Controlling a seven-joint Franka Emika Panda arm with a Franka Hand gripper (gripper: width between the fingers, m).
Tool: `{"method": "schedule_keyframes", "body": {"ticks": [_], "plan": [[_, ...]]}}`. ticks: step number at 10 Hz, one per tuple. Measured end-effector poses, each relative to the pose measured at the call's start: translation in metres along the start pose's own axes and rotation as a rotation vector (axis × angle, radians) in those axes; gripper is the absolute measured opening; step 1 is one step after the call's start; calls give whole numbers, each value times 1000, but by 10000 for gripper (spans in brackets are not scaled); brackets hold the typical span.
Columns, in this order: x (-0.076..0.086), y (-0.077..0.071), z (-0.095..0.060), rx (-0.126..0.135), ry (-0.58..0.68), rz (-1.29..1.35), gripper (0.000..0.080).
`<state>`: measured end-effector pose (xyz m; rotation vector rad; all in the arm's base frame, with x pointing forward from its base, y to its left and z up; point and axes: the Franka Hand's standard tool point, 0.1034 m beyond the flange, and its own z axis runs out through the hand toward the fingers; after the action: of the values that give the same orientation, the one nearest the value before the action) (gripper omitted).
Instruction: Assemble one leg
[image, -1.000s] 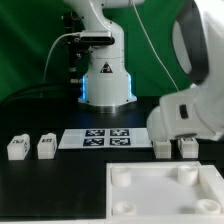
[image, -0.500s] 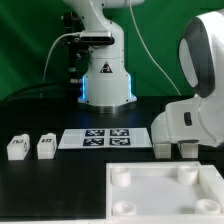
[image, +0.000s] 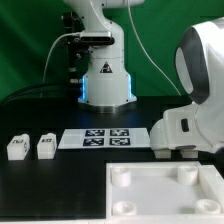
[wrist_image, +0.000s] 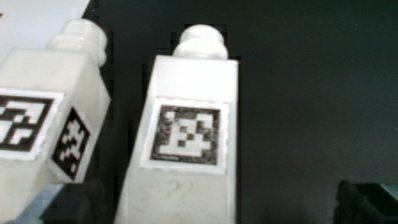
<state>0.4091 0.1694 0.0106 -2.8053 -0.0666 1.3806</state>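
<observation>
In the wrist view, a white leg (wrist_image: 187, 130) with a black-and-white tag lies on the black table right under my gripper (wrist_image: 205, 208). A second tagged leg (wrist_image: 45, 110) lies close beside it. My dark fingertips (wrist_image: 374, 202) show at the frame corners, wide apart on either side of the middle leg and clear of it, so the gripper is open. In the exterior view, my white hand (image: 190, 128) hangs low at the right and hides most of these two legs. Two more legs (image: 16, 147) (image: 46, 147) stand at the left.
The marker board (image: 105, 137) lies in the middle of the table. A wide flat white square piece with round corner sockets (image: 165, 195) lies in front at the right. The arm's base (image: 105, 85) stands at the back.
My hand has come down over the two right-hand legs. Those legs, partly hidden before, are now mostly hidden. Nothing else moved.
</observation>
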Motion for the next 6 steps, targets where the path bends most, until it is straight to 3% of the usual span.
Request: {"method": "schedule_keyframes", "body": {"ticks": [2, 3, 6], "plan": [[0, 0, 0, 0, 0, 0, 369], [0, 0, 0, 1, -1, 0, 294], [0, 0, 0, 1, -1, 0, 294]]}}
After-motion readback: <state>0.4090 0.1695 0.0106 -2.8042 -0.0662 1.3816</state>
